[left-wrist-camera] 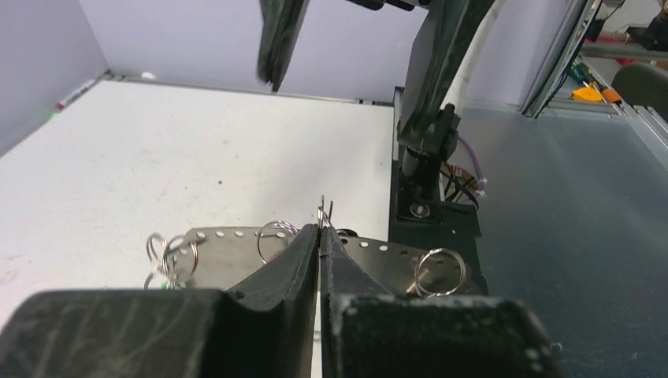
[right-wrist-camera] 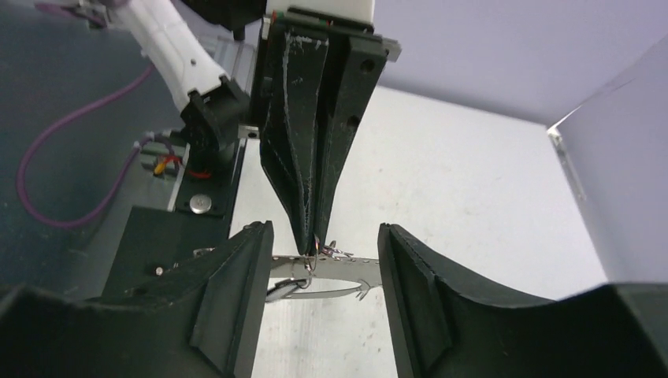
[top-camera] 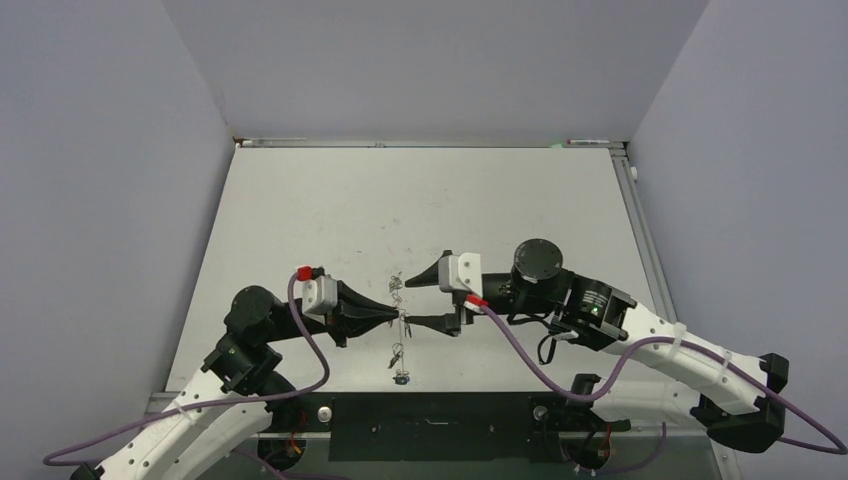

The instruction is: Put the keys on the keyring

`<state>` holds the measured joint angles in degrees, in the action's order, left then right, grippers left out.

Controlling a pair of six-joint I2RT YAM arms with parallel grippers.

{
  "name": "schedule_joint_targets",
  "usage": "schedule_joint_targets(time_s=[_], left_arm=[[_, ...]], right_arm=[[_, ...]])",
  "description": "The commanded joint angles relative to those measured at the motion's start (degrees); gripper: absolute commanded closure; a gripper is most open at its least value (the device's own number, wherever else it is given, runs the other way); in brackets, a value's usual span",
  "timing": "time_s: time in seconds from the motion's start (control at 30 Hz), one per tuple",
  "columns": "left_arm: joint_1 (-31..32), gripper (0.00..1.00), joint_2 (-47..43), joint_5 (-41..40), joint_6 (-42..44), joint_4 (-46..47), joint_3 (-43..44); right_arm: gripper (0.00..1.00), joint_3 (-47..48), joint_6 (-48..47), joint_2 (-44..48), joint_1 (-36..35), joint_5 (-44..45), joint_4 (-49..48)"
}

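Plainly from the wrists, less so overhead: left tool (right-wrist-camera: pixel 313 239) tight on the keyring (left-wrist-camera: pixel 324 209), right tool (right-wrist-camera: pixel 325 236) spread.

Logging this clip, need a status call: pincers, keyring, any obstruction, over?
Left pincer shut on keyring. Right pincer open, straddling the left tip. Keys dangle off the ring, close between both arms.

Keyring (left-wrist-camera: pixel 324 211): thin bright metal wire, glossy. Left fingers (left-wrist-camera: pixel 272 272): matt black plastic, finely scuffed. Worktop (left-wrist-camera: pixel 197 150): matt white, smooth, faintly marked.
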<state>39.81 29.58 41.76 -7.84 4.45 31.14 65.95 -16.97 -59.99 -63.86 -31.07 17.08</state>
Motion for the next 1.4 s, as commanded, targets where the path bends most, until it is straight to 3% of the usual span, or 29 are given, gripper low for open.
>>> schedule_joint_targets(time_s=[0.0,0.13,0.47,1.07,1.37], left_arm=[[-0.28,1.00,-2.10,-1.82,-5.11,13.93,-1.34],[-0.91,1.00,-3.30,-1.75,-9.25,20.86,-4.10],[-2.14,1.00,-5.61,-2.26,-12.18,26.99,-6.45],[-3.08,1.00,-7.87,-1.79,-13.35,29.57,-7.67],[-3.60,1.00,-8.16,-2.08,-13.60,30.21,-7.91]], right_arm=[[0.50,-4.16,4.03,5.67,-0.31,1.23,-14.19],[0.59,-7.19,6.30,6.41,-0.30,-0.59,-19.26],[0.63,-9.14,8.73,3.92,0.26,-4.14,-23.37],[0.72,-8.65,10.01,0.24,1.40,-6.57,-24.99],[0.72,-9.00,10.09,0.14,1.45,-7.03,-24.73]])
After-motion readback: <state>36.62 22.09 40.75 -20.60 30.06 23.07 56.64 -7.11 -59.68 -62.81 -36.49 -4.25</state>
